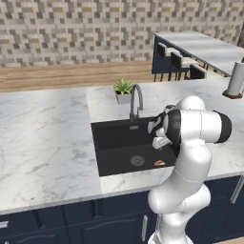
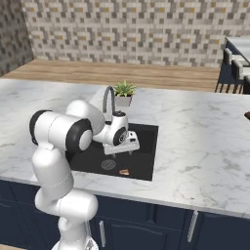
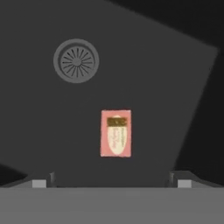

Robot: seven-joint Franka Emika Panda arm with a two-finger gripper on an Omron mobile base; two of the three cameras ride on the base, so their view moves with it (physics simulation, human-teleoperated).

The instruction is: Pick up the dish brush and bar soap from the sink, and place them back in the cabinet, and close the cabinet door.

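The gripper (image 3: 112,183) hangs over the sink (image 1: 112,138) with its jaws spread wide, holding and touching nothing. Just beyond its tips in the hand view lies the bar soap (image 3: 116,133), flat on the black basin floor, its pink label readable there, whereas the base views show an orange speck. Farther on sits the round drain (image 3: 76,60). Behind the basin on the tabletop (image 1: 43,138) stand the faucet (image 1: 136,100) and a potted plant (image 1: 124,90).

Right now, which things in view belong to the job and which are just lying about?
Job:
- bar soap, lying flat on the sink floor
- sink, black basin in the marble counter
- tool, open, above the soap

Lying about:
- potted plant behind the faucet
- drain, beside the soap
- paper towel roll, far right on the counter
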